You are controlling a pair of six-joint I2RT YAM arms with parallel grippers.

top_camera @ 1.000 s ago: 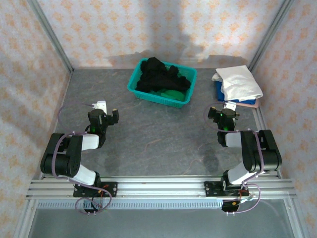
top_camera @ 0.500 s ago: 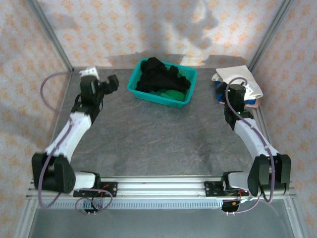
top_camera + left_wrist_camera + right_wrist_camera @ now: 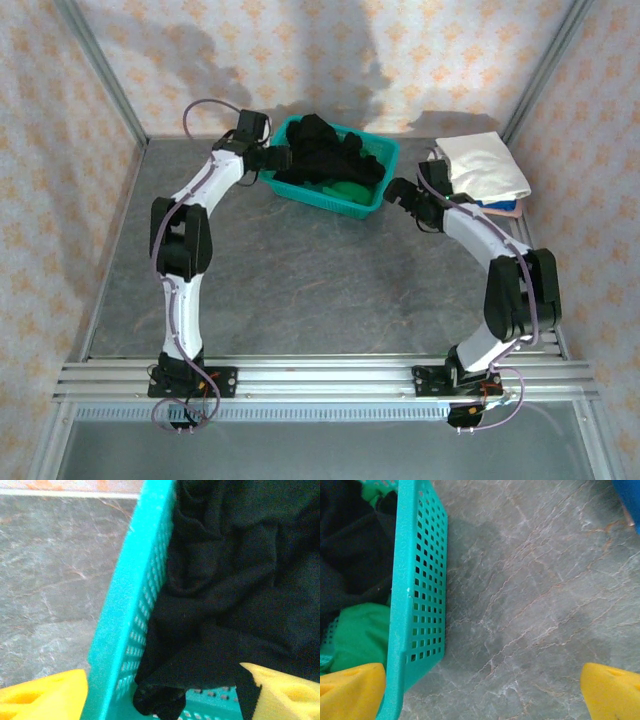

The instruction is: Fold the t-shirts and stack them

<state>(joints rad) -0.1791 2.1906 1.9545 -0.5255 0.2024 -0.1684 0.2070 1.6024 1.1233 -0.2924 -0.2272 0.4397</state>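
A big black t-shirt [image 3: 322, 150] is heaped in the teal mesh basket [image 3: 372, 205] with a green t-shirt [image 3: 348, 189] under it. My left gripper [image 3: 272, 158] is open at the basket's left rim. In the left wrist view its yellow fingers [image 3: 44, 698] straddle the teal wall [image 3: 134, 592], with the black t-shirt [image 3: 235, 580] lying between them, not held. My right gripper [image 3: 400, 191] is open beside the basket's right corner. In the right wrist view it hangs over bare table, next to the mesh wall [image 3: 420, 580], the green t-shirt [image 3: 360, 635] and the black cloth [image 3: 347, 555].
A folded white t-shirt [image 3: 486, 165] tops a stack at the back right, with blue [image 3: 441, 181] and pink [image 3: 503, 211] layers under it; a blue edge [image 3: 631, 495] shows in the right wrist view. The grey stone table [image 3: 300, 280] has metal frame posts at its sides.
Both arms have stretched out from near their bases. The left gripper swung right to the basket's left rim. The right gripper moved from the folded stack left to the basket's right corner.
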